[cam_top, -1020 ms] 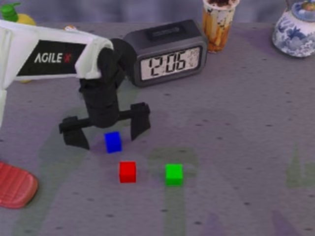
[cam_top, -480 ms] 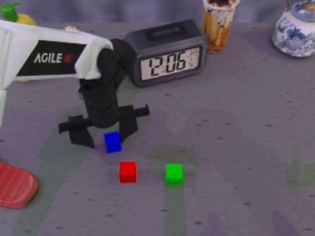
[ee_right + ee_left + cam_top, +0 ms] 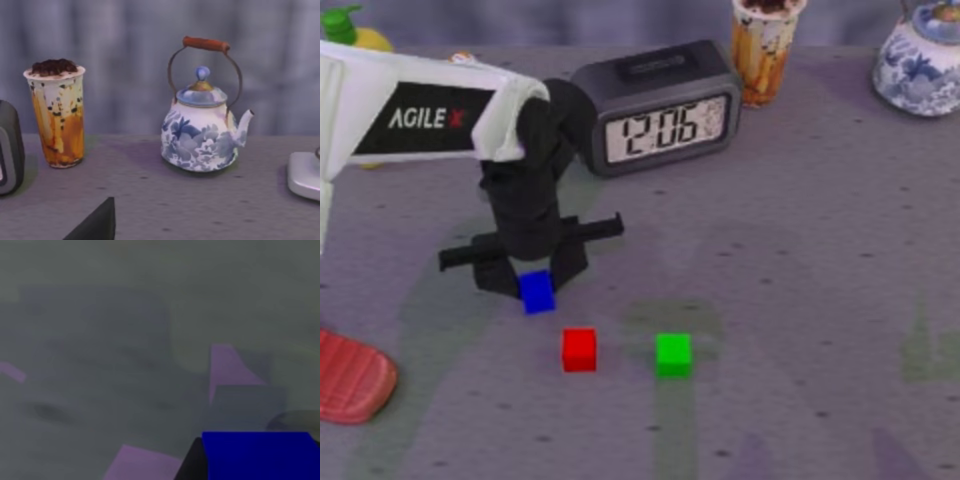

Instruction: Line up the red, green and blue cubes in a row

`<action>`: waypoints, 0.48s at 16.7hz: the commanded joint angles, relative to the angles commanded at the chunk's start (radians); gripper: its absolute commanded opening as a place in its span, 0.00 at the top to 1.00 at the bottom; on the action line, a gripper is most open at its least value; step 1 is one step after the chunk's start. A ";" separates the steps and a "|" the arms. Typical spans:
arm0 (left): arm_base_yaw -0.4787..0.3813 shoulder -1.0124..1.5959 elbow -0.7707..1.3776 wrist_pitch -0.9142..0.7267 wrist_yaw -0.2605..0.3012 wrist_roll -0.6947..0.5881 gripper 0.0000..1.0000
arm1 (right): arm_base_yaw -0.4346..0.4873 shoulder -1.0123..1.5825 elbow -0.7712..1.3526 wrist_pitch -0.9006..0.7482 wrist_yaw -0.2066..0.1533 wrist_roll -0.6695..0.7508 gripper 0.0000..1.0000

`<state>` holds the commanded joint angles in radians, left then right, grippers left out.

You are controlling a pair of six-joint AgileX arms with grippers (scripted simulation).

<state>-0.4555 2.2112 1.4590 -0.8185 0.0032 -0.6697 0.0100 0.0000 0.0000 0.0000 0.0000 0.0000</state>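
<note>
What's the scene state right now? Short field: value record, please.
left gripper: shut on the blue cube, left of table centre
right gripper: not in the top view; state unclear
red cube: on the table, nearer the camera than the blue one, apart from it
green cube: right of red, level with it, gap between
clock: behind the cubes
row: red and green aligned; blue not yet in line

The left gripper covers the blue cube's upper edge, so its grip cannot be seen from above. In the left wrist view that cube is cropped at the frame edge. At eight o'clock a red stapler is cut off; at two o'clock, a teapot.
</note>
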 joint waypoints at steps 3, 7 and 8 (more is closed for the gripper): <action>0.000 0.000 0.000 0.000 0.000 0.000 1.00 | 0.000 0.000 0.000 0.000 0.000 0.000 0.00; 0.007 -0.040 0.033 -0.058 -0.012 0.008 1.00 | 0.000 0.000 0.000 0.000 0.000 0.000 0.00; 0.011 -0.052 0.052 -0.091 -0.012 0.006 1.00 | 0.000 0.000 0.000 0.000 0.000 0.000 0.00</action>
<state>-0.4445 2.1589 1.5109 -0.9095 -0.0090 -0.6637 0.0100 0.0000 0.0000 0.0000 0.0000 0.0000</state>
